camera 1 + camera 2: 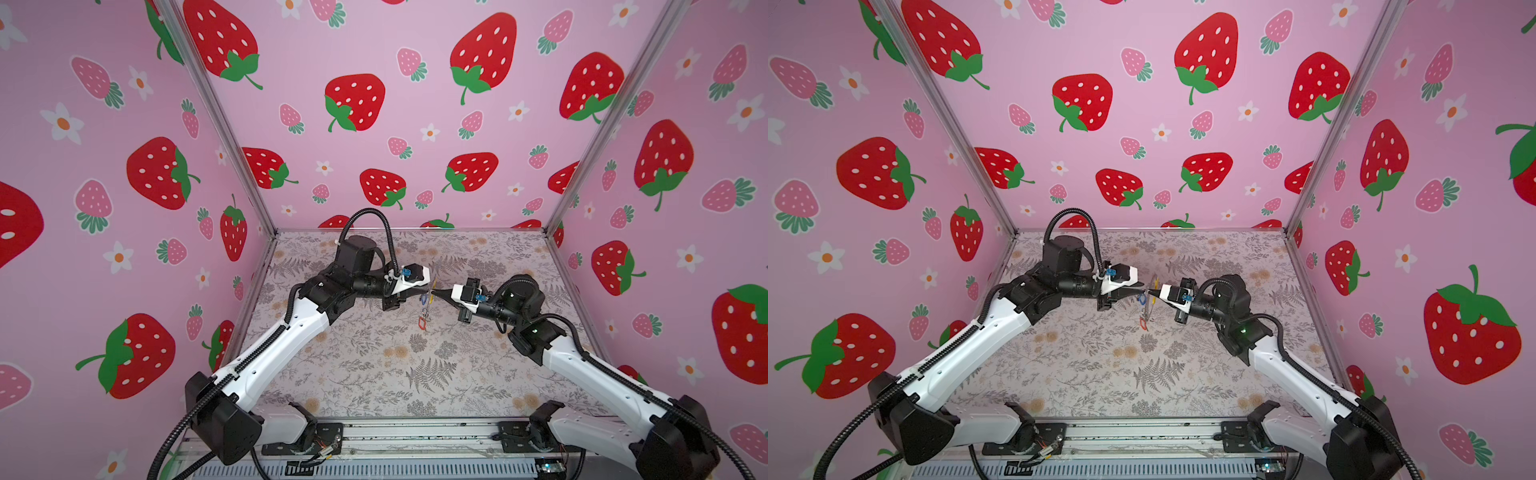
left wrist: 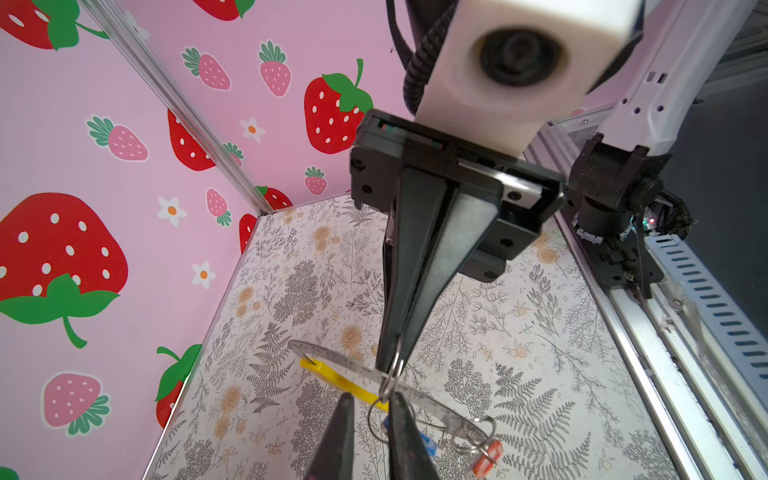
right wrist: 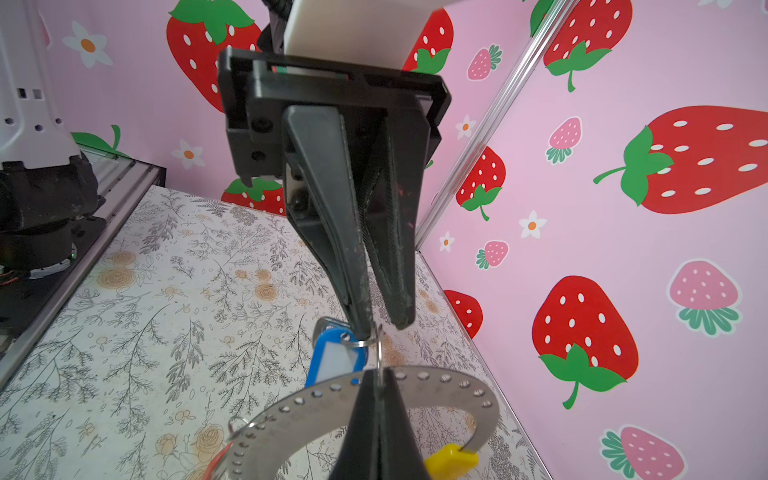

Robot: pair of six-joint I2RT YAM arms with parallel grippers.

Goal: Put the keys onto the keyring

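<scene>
Grippers first, top views: you've got the L gripper and R gripper nose to nose in mid-air over the table, approx. centre, tips nearly touching. The keyring hangs edge-on between them, clear of the table, w/ its yellow segment uppermost. The blue-tag key sits just under the L tips and the red-tag key dangles lowest. Layout is the same in both top views. Jaw gaps are too small to read there.

L wrist view: your L gripper has its fingers a little apart, w/ a narrow gap showing. A thin wire ring sits at that gap; can't tell if it's pinched. Opposite, the R gripper is fully closed on the keyring's grey strip, near the yellow segment. The blue-tag key and red-tag key hang beyond, blades too blurred to make out.

R wrist view: the R gripper is clamped on the perforated keyring, no gap. The L gripper tips stand apart, w/ the wire ring edge-on between them. The blue-tag key hangs just beside one L finger. Whether its ring is threaded on the hoop, can't tell.
</scene>
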